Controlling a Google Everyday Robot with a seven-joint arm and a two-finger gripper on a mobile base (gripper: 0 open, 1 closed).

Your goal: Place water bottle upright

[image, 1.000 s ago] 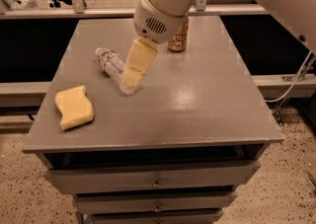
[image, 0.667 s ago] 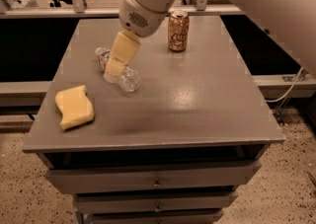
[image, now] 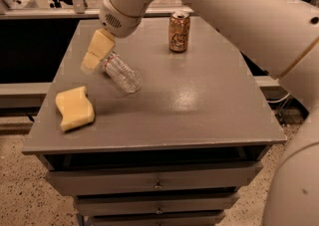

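The water bottle (image: 123, 74) is a clear ribbed plastic bottle lying on its side on the grey table (image: 199, 105), left of the middle, with its base pointing to the front right. Its cap and neck end are hidden behind my gripper (image: 92, 59). The gripper, with tan pads, hangs from the large white arm and sits at the bottle's upper-left end, above it.
A tan-and-gold soda can (image: 179, 31) stands upright at the back of the table. A yellow sponge (image: 75, 108) lies near the front left edge. The table has drawers (image: 158, 184) below. The white arm (image: 239, 16) spans the upper right.
My gripper has moved left and a little down, from the bottle's base end to its neck end. The bottle has stayed roughly in place on the table.
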